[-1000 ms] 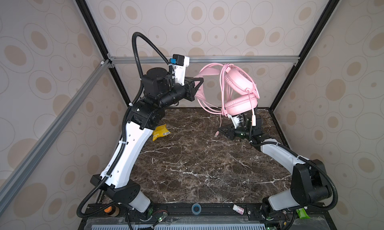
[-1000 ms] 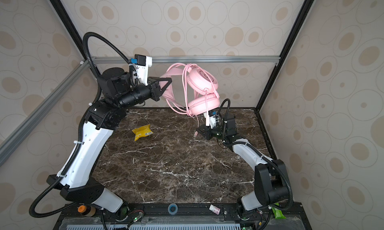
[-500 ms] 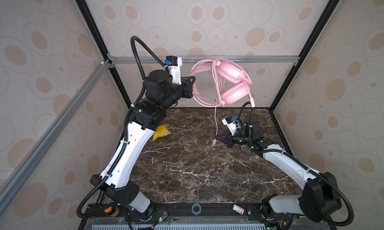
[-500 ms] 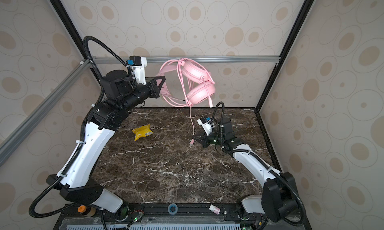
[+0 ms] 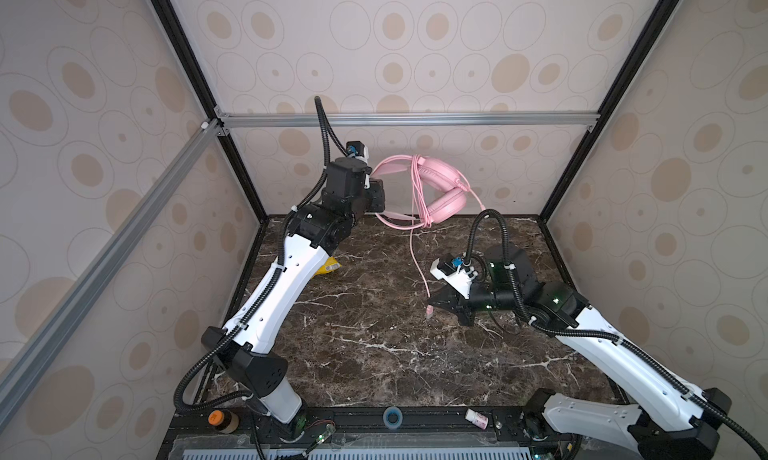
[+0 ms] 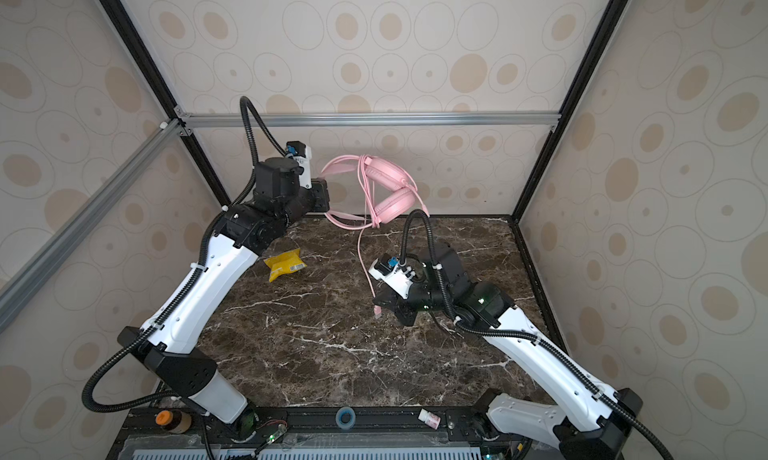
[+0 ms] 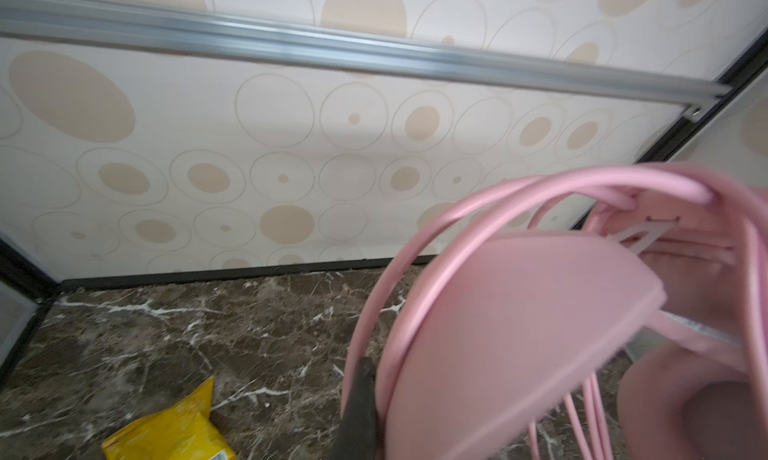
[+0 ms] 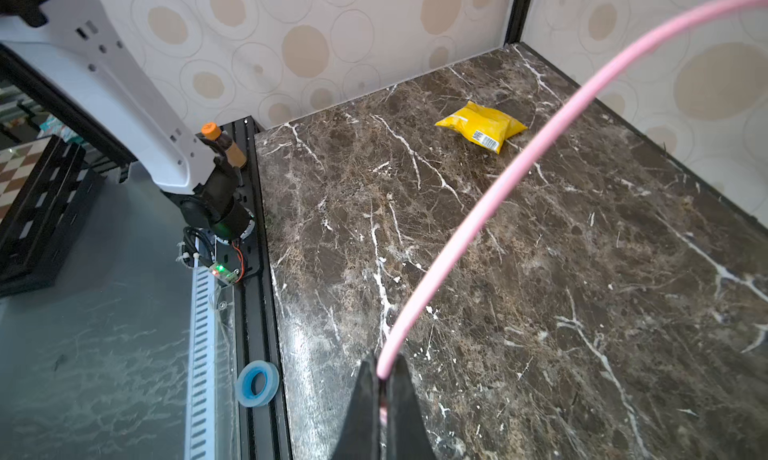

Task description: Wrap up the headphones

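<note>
Left hand (image 5: 378, 200) clamped on headphones (image 5: 446, 198) headband, held aloft; right hand (image 8: 381, 381) pinched shut on cable (image 8: 478, 225) trailing up from it.

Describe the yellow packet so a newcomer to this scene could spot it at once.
On the dark brown marble tabletop, look toward the far left corner, beside the white left arm. A crinkled yellow packet with a barcode lies flat there. It is the only yellow thing on the stone; the pale pink over-ear headphones hang above the table.
</note>
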You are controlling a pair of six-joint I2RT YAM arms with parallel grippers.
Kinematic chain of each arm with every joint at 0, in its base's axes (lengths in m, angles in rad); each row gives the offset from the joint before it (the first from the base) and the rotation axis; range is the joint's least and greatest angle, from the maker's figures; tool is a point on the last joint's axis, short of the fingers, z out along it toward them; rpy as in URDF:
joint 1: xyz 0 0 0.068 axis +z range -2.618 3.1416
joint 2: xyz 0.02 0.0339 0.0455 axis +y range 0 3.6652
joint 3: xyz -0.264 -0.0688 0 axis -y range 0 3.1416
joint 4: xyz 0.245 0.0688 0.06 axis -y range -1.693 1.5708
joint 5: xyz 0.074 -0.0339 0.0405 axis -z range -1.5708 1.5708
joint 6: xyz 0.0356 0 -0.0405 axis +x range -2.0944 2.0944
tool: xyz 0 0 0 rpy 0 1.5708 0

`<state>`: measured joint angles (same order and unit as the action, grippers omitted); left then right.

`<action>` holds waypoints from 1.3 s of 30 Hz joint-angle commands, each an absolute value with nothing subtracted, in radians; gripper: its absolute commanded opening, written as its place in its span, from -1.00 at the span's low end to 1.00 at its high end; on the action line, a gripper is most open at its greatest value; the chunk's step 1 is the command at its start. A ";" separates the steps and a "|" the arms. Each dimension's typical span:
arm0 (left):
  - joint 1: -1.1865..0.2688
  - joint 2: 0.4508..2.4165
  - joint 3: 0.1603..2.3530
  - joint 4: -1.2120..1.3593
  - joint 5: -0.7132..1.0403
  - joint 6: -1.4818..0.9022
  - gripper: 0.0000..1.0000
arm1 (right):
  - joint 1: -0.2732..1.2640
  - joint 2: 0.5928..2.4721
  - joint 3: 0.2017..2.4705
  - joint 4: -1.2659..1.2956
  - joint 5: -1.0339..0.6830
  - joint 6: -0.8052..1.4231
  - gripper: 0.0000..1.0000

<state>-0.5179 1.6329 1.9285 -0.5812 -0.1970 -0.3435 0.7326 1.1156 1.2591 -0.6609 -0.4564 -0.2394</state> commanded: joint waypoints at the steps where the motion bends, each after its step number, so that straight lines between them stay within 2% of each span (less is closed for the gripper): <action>1: -0.516 1.609 1.908 -0.545 -0.283 -0.295 -1.00 | 0.761 1.135 1.354 -0.833 -0.371 -0.355 -1.00; 7: -0.518 1.606 1.821 -0.546 -0.271 -0.221 -1.00 | 0.777 1.214 1.542 -0.938 -0.284 -0.448 -1.00; 14: -0.542 1.607 1.763 -0.595 -0.187 -0.098 -1.00 | 0.776 1.319 1.664 -0.886 -0.119 -0.519 -1.00; 23: -0.549 1.493 1.526 -0.537 -0.090 -0.029 -1.00 | 0.761 1.458 1.778 -0.886 -0.020 -0.578 -1.00; 31: -0.551 1.434 1.438 -0.503 0.069 -0.008 -1.00 | 0.687 1.496 1.810 -0.849 -0.017 -0.570 -1.00; 35: -0.551 1.422 1.430 -0.510 0.155 0.003 -1.00 | 0.582 1.467 1.742 -0.758 -0.145 -0.464 -1.00; 39: -0.551 1.405 1.419 -0.514 0.235 0.012 -1.00 | 0.559 1.465 1.691 -0.718 -0.168 -0.444 -1.00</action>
<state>-0.5461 1.4445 1.4151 -0.5510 0.1150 -0.0059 0.5701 1.4864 1.7191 -0.7856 -0.1158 -0.4850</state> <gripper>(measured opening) 0.069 0.043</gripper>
